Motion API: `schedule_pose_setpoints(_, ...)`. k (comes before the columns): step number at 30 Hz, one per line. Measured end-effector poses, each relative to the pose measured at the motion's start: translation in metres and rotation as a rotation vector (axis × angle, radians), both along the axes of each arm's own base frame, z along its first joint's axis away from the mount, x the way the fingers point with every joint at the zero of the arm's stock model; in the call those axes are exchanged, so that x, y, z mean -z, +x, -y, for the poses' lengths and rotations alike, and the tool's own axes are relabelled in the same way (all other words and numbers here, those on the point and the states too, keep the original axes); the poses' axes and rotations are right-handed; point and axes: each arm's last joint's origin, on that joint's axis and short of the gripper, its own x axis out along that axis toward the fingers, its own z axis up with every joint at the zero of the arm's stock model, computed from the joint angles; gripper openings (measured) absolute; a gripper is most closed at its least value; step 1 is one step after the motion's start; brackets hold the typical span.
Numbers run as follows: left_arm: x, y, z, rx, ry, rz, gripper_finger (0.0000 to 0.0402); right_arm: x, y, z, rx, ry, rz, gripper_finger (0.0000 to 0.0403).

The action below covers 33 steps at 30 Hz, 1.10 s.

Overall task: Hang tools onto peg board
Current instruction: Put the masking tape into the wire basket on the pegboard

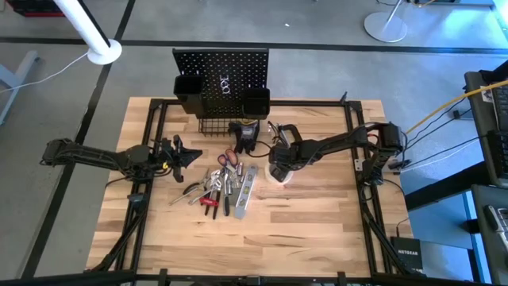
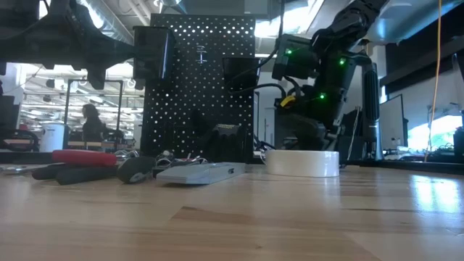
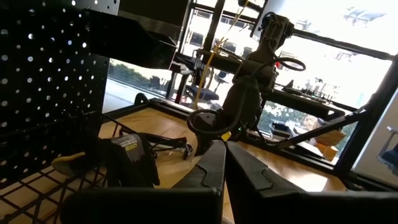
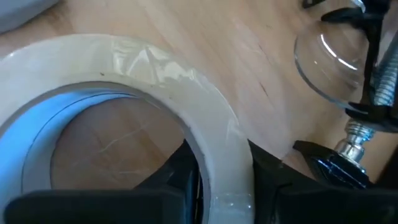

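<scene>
Where glove (image 3: pixel 127 158) lies: wire basket (image 1: pixel 213 125).

One legible brand shows: white lettering reading "NETGEAR" on a small black box (image 1: pixel 409 253) at the table's (image 1: pixel 317 222) lower right corner in the high view. A white mark on the peg board (image 1: pixel 225 82) stands between its two black bins, too small to read. A yellow-and-white label on the dark gloves (image 3: pixel 129 155) in the left wrist view is likewise illegible.
</scene>
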Motion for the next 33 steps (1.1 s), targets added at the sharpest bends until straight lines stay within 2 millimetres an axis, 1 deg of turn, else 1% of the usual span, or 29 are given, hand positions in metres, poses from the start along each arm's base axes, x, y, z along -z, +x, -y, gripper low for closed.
schedule_pose_setpoints(2,0.000,0.000,0.000,-0.002,-0.001,0.003,0.0001,-0.007,-0.003,0.000,-0.022,-0.023,0.001,0.0089)
schedule_pose_setpoints(5,-0.001,0.000,-0.001,-0.018,-0.011,0.013,0.0001,-0.026,-0.005,-0.005,-0.054,-0.067,0.064,0.0089)
schedule_pose_setpoints(9,-0.001,0.000,-0.001,-0.018,-0.023,0.016,0.0001,-0.048,-0.009,-0.015,-0.071,-0.127,0.136,0.0089)
schedule_pose_setpoints(12,-0.003,0.000,-0.001,-0.018,-0.023,0.036,0.0001,-0.064,-0.013,-0.024,-0.089,-0.204,0.184,0.0089)
schedule_pose_setpoints(17,-0.008,-0.001,0.002,-0.004,0.005,0.062,0.0001,-0.082,-0.019,-0.036,-0.103,-0.372,0.222,0.0089)
schedule_pose_setpoints(21,-0.017,0.004,0.008,0.038,0.047,0.048,0.0001,-0.091,-0.020,-0.043,-0.095,-0.502,0.253,0.0089)
schedule_pose_setpoints(24,-0.030,0.012,0.015,0.049,0.090,0.018,0.0000,-0.098,-0.017,-0.046,-0.085,-0.597,0.290,0.0089)
schedule_pose_setpoints(27,-0.041,0.026,0.025,0.046,0.139,-0.035,0.0000,-0.103,-0.014,-0.049,-0.085,-0.675,0.317,0.0088)
schedule_pose_setpoints(30,-0.053,0.045,0.038,0.004,0.201,-0.104,0.0000,-0.108,-0.011,-0.050,-0.081,-0.733,0.342,0.0088)
schedule_pose_setpoints(33,-0.065,0.066,0.050,-0.089,0.251,-0.159,0.0000,-0.114,-0.007,-0.050,-0.081,-0.777,0.373,0.0088)
